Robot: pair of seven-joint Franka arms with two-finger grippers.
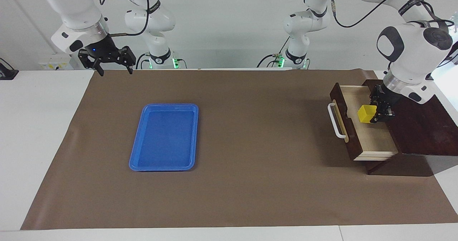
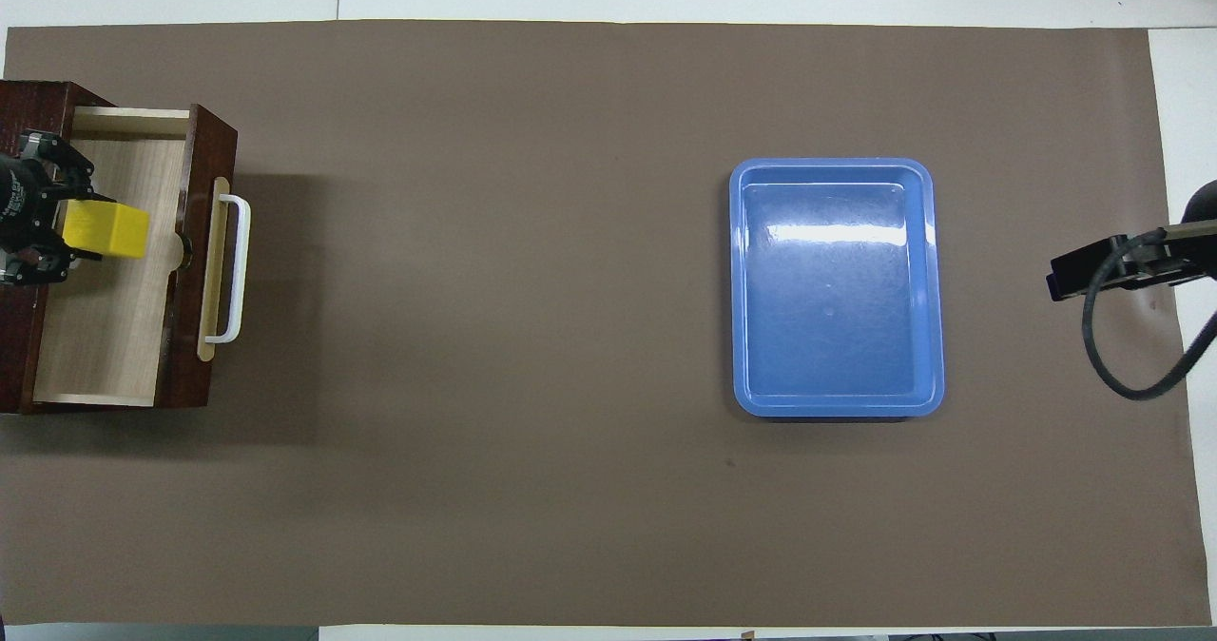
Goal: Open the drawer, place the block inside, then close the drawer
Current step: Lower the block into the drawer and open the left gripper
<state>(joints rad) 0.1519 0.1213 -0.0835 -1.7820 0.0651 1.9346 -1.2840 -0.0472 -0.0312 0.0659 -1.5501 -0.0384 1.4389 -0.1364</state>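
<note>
The drawer (image 1: 375, 141) (image 2: 95, 337) stands pulled out of its dark wooden box (image 1: 415, 119), white bar handle (image 1: 334, 121) facing the table's middle. My left gripper (image 1: 378, 115) (image 2: 67, 230) is above it, shut on the yellow block (image 1: 366, 113) (image 2: 105, 229). The block is held over the drawer; I cannot tell whether it touches the floor. My right gripper (image 1: 116, 71) hangs open and empty in the air at the right arm's end, near the mat's edge there.
A blue tray (image 1: 164, 137) (image 2: 837, 289) lies empty on the brown mat (image 1: 250, 144) toward the right arm's end. The box fills the left arm's end of the table.
</note>
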